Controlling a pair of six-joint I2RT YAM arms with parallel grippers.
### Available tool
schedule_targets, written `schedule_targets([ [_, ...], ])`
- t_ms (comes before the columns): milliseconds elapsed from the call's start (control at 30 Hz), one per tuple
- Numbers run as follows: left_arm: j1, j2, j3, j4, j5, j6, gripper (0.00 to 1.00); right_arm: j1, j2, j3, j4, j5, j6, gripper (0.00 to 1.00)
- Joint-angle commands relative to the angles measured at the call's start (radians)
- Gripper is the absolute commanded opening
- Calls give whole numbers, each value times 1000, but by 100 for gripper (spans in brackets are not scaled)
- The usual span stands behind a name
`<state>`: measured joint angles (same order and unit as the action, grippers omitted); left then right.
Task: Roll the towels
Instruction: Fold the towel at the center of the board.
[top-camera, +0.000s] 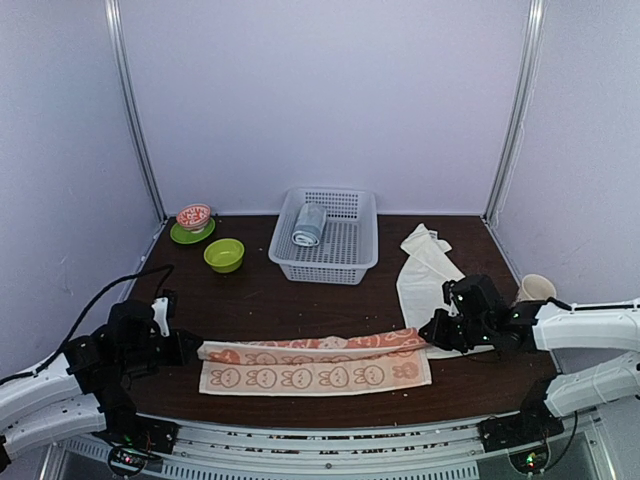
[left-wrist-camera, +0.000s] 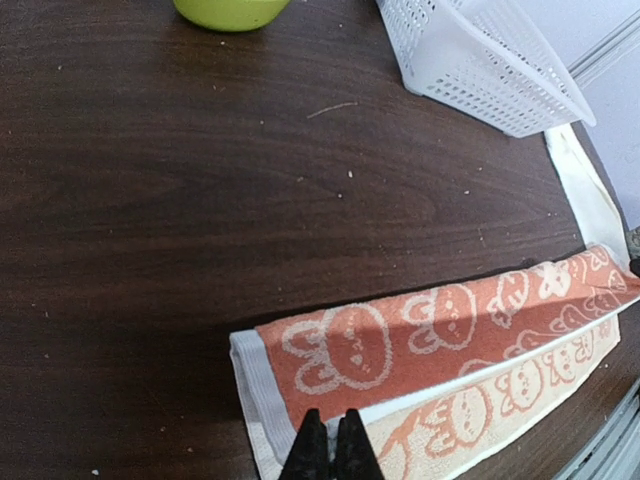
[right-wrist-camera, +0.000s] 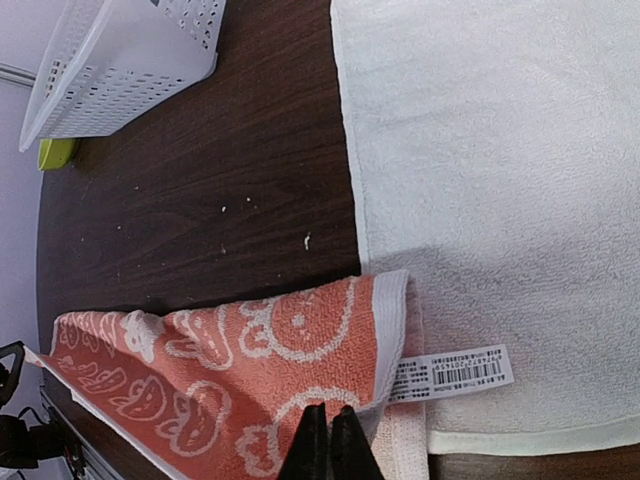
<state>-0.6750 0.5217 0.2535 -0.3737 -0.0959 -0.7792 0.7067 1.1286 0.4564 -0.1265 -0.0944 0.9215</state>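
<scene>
- Salmon-orange towel (top-camera: 315, 365) with white animal prints lies as a long strip along the near edge of the table (top-camera: 270, 300), running left to right. Its far long edge is turned over onto the lower layer, so it is partly folded lengthwise.
- Left gripper (top-camera: 185, 347) is at the strip's left end. In the left wrist view its fingertips are pressed together on the cloth edge, and we read this as clenched on the folded layer.
- Right gripper (top-camera: 432, 335) is at the right end. It looks the same in its wrist view, pinched on the cloth just left of the barcode label (right-wrist-camera: 450, 372).
- Cream-white towel (top-camera: 425, 275) lies loose and unrolled at the right, from far back to the near side. The orange strip's right end overlaps its near part.
- The white basket (top-camera: 325, 270) at far centre holds a grey-blue rolled towel (top-camera: 309, 225). A green bowl (top-camera: 224, 255) sits to its left.
- Step in hand, as we judge it, is the lengthwise fold of the orange towel. Rolling has not begun.
- The next move calls for both ends to be laid down together with the edges aligned. After that one arm should let go and start a tight roll from one short end.
- Risk is uneven tension skewing the strip, or dragging the cream towel underneath.
</scene>
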Motion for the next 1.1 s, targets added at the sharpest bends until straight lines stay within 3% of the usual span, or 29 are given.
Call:
schedule_targets([
  [0, 2, -12, -17, 13, 3, -14, 0, 16, 6, -33, 33, 45, 36, 0],
  [600, 2, -79, -42, -103, 20, -40, 0, 98, -38, -89, 1, 61, 72, 0],
  [633, 1, -80, -40, -115, 23, -43, 3, 104, -44, -92, 2, 55, 67, 8],
  [733, -5, -80, -31, -121, 47, -66, 48, 123, -81, -90, -19, 34, 53, 49],
  [767, -9, -82, -21, -136, 46, -75, 57, 130, -101, -83, -43, 35, 48, 58],
  [800, -16, -86, -2, -149, 44, -85, 75, 136, -125, -74, -84, 38, 43, 65],
  [867, -32, -101, 37, -174, 38, -99, 95, 137, -181, -54, -154, 49, 34, 73],
  [1000, -40, -102, 152, -247, 4, -106, 98, 136, -271, -9, -240, 116, -2, 74],
  [1067, -40, -50, 193, -250, -11, -108, 94, 134, -262, 16, -231, 138, -29, 70],
])
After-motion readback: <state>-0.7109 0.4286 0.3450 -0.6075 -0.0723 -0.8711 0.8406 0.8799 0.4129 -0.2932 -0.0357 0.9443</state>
